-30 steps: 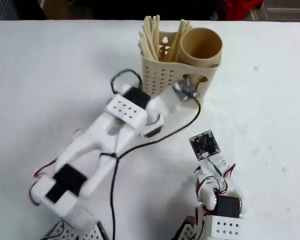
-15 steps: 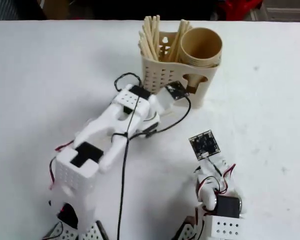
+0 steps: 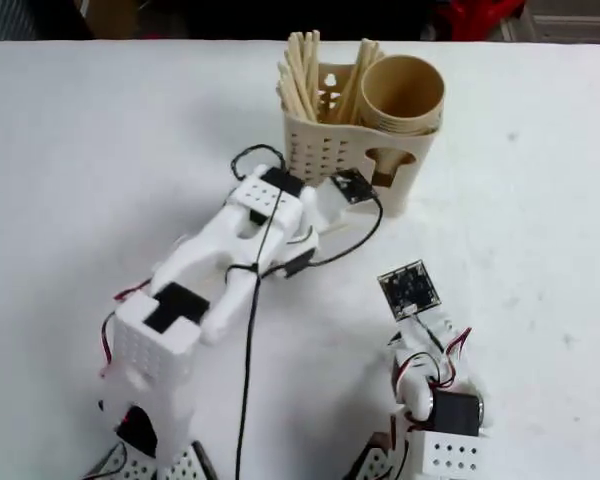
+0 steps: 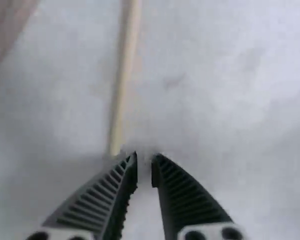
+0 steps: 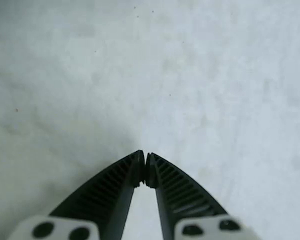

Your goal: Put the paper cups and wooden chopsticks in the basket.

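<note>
- Basket (image 3: 325,155), upper centre of my high view: wooden chopsticks (image 3: 300,75) upright left, paper cups (image 3: 408,100) (nested) right.
- Left gripper (image 4: 144,158) slightly parted, empty; right gripper (image 5: 144,156) clenched, empty.

- My left arm (image 3: 220,250) wears white printed shells, with black motor blocks and dotted vent panels.
- A black cable (image 3: 248,350) trails along it.
- My right arm (image 3: 420,370) is white too, with red wires and a square black circuit board (image 3: 410,289).
- My left gripper (image 4: 144,162) and right gripper (image 5: 144,161) have dark ribbed jaws on white mounts with screw holes.
</note>
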You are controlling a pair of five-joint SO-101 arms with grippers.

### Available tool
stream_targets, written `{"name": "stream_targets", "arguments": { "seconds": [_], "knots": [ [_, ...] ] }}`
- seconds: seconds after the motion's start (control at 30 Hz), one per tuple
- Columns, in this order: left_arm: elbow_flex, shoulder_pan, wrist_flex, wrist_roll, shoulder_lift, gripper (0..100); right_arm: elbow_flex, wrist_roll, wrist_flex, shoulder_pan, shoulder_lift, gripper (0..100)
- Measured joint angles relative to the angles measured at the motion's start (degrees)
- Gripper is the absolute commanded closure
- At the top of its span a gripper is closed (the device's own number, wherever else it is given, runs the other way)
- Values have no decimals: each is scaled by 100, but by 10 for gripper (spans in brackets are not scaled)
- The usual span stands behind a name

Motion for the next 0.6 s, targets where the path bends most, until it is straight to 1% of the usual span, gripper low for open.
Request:
{"name": "stream_targets", "arguments": {
  "seconds": [0.13, 0.2, 0.33, 0.43, 0.53, 0.6],
  "knots": [
    [0, 0, 35, 0, -466, 799, 0, 0, 0, 0, 0, 981],
    [0, -9, -97, 0, -598, 775, 0, 0, 0, 0, 0, 981],
    [0, -176, -387, 0, -571, 775, 0, 0, 0, 0, 0, 981],
    [0, -360, -607, -18, -229, 775, 0, 0, 0, 0, 0, 981],
    [-44, -413, -765, -255, 185, 777, 0, 0, 0, 0, 0, 981],
    [-167, -440, -765, -352, 290, 811, 0, 0, 0, 0, 0, 981]
  ]
}}
